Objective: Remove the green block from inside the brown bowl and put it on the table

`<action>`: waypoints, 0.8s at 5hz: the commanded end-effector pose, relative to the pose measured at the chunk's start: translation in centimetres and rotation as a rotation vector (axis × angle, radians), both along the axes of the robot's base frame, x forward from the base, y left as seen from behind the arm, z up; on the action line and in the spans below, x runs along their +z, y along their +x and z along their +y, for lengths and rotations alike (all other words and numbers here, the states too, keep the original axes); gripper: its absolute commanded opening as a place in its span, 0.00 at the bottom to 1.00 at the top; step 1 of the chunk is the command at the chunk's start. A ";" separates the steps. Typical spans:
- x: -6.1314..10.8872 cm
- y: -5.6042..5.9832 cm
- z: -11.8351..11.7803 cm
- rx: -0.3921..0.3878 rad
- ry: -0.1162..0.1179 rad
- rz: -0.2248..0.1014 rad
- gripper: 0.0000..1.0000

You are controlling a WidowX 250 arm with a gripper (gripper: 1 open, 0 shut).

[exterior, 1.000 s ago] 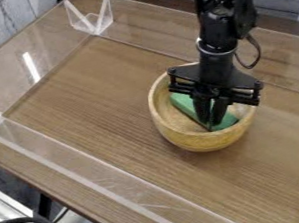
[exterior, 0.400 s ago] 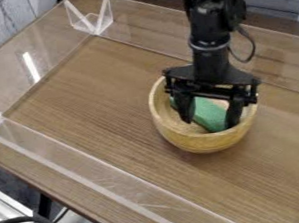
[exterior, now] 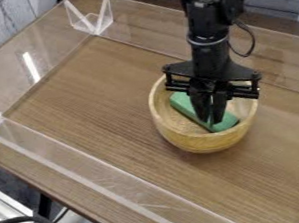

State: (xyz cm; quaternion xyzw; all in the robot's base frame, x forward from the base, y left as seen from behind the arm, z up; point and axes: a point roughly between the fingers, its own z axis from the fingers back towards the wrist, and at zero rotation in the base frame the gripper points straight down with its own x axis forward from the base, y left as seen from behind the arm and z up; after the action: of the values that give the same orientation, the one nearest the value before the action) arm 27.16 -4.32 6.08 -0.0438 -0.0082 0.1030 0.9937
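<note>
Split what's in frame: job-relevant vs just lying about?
Job:
- green block, inside the bowl
- brown bowl
- table
- gripper, fingers together down in the bowl at the block

Lying about:
- clear acrylic walls
- clear V-shaped piece, far corner

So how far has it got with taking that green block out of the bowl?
Early days. Nothing is finished: the green block is still inside the brown bowl. In hand: the tool points straight down into the bowl, its fingers drawn together at the block, not yet gripping it. Left to do: grip it, lift it clear of the rim and set it on the table.
</note>
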 end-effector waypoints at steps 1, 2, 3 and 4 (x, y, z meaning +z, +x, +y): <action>1.2 1.1 0.2 0.005 0.006 -0.051 1.00; 1.0 1.7 0.4 0.014 -0.012 -0.027 1.00; 0.6 2.2 0.7 0.026 -0.031 -0.004 0.00; 0.1 2.5 1.0 0.045 -0.023 -0.015 0.00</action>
State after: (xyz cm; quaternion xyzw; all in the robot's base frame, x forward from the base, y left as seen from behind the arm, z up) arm 28.68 -3.55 4.87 -0.0521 0.0118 0.1237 0.9909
